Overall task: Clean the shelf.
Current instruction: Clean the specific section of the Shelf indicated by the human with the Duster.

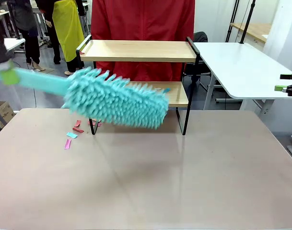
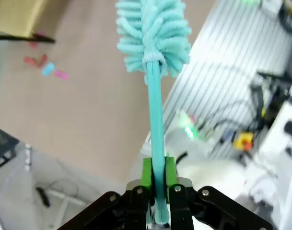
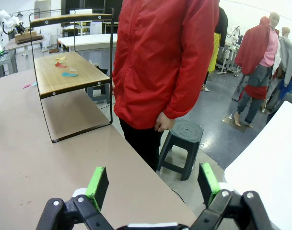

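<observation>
The shelf (image 1: pixel 136 50) stands at the table's far side, with two light wooden boards in a thin black frame. My left gripper (image 1: pixel 9 75) at the far left edge is shut on the handle of a teal fluffy duster (image 1: pixel 117 101). The duster's head hangs in front of the lower board's left part. In the left wrist view the green pads (image 2: pixel 146 173) of my left gripper (image 2: pixel 157 177) clamp the handle, and the duster (image 2: pixel 153 33) points away. Coloured paper scraps (image 3: pixel 64 67) lie on the shelf's (image 3: pixel 69 79) lower board. My right gripper (image 3: pixel 153 187) is open and holds nothing; it also shows at the far right (image 1: pixel 282 82).
More paper scraps (image 1: pixel 74 133) lie on the beige table (image 1: pixel 150 182) by the shelf's left leg. A person in a red jacket (image 1: pixel 141 19) stands right behind the shelf. A white table (image 1: pixel 241 67) sits at the back right, and a dark stool (image 3: pixel 181 139) stands beside the person.
</observation>
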`<action>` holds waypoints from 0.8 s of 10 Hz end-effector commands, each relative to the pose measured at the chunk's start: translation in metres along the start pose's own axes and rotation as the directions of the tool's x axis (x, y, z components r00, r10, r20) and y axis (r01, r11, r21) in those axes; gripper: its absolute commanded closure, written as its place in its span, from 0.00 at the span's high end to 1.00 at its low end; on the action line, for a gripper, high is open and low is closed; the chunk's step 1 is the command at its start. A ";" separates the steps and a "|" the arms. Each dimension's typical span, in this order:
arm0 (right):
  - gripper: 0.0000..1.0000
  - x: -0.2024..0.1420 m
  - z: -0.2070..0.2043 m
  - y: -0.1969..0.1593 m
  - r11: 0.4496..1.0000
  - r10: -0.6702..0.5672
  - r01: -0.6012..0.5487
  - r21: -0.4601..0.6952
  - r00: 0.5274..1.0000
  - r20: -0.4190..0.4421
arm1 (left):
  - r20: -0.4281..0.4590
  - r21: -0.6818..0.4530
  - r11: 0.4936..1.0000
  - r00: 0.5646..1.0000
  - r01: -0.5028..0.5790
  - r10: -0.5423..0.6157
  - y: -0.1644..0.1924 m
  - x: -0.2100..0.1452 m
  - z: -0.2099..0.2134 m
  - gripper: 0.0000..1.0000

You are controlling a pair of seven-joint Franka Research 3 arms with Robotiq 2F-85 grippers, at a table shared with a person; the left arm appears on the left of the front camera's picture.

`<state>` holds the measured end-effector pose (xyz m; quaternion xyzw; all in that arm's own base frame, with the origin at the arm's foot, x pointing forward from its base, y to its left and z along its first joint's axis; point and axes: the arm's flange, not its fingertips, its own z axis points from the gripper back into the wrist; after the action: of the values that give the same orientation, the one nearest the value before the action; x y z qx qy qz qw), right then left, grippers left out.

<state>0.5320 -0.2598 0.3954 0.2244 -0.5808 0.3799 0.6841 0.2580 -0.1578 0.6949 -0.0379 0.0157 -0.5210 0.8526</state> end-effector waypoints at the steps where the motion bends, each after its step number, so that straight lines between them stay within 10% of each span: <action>1: 1.00 0.006 -0.001 0.000 1.000 -0.013 0.013 -0.003 1.000 -0.018 | -0.196 0.056 0.990 0.974 0.127 -0.113 0.016 0.003 -0.019 0.13; 8: 1.00 0.006 -0.001 0.000 1.000 -0.013 0.013 -0.003 1.000 -0.018 | -0.354 0.023 0.993 0.930 0.117 -0.101 0.060 0.007 -0.062 0.13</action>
<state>0.5320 -0.2597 0.3954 0.2245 -0.5807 0.3800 0.6841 0.3129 -0.1354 0.6282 0.0760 0.1559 -0.5669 0.8053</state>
